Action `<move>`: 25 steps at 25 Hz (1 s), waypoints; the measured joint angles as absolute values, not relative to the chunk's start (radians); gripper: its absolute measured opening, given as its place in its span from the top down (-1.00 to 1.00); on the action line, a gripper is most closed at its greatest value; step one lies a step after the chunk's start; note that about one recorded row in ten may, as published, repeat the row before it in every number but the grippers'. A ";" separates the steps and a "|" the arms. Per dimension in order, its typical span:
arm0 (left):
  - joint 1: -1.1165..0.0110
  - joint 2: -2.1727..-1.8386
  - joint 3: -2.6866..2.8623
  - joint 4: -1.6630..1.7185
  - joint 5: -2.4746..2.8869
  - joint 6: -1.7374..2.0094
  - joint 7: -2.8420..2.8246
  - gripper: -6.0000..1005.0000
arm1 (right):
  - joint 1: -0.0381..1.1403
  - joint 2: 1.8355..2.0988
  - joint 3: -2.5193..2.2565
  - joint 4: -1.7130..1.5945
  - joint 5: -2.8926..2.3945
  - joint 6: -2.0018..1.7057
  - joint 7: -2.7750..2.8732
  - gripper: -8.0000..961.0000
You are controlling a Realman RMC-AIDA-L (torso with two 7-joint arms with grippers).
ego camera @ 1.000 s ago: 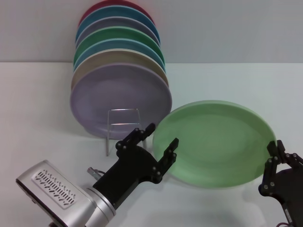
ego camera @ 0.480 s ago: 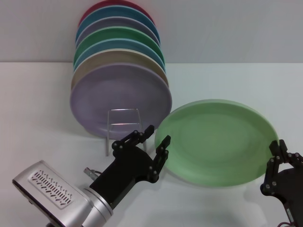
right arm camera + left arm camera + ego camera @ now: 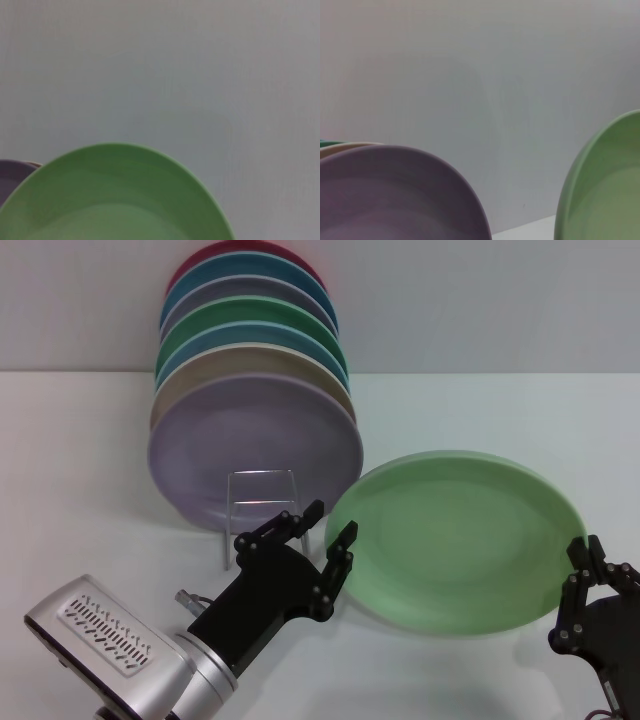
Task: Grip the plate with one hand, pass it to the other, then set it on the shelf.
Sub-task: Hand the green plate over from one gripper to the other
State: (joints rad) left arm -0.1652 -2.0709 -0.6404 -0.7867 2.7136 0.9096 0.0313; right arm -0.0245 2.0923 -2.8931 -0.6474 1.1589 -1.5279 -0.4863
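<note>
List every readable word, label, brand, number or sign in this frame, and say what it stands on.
None can be read. The mint plate, the racked plates and both tools, left and right, carry no print. The left arm's silver body shows only vent slots, no letters.

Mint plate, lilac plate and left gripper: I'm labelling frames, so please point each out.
mint plate (image 3: 470, 540), head view, centre of its face.
lilac plate (image 3: 250, 445), head view, front face.
left gripper (image 3: 322, 528), head view, between fingertips.

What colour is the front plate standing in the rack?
Lilac round plate, clearest in the head view.
</note>
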 joint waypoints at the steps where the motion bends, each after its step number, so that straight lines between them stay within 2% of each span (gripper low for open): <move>1: -0.166 -2.071 -0.641 -0.786 2.714 0.910 0.031 0.22 | -0.025 2.092 -2.893 -0.647 1.159 -1.528 -0.486 0.95; 4: -0.167 -2.071 -0.639 -0.784 2.714 0.910 0.033 0.23 | -0.024 2.092 -2.893 -0.647 1.158 -1.528 -0.486 0.95; 9: -0.166 -2.071 -0.638 -0.781 2.714 0.910 0.034 0.56 | -0.025 2.092 -2.893 -0.648 1.158 -1.528 -0.486 0.95; 25: -0.173 -2.070 -0.640 -0.778 2.714 0.902 0.032 0.73 | -0.025 2.092 -2.893 -0.652 1.158 -1.523 -0.486 0.95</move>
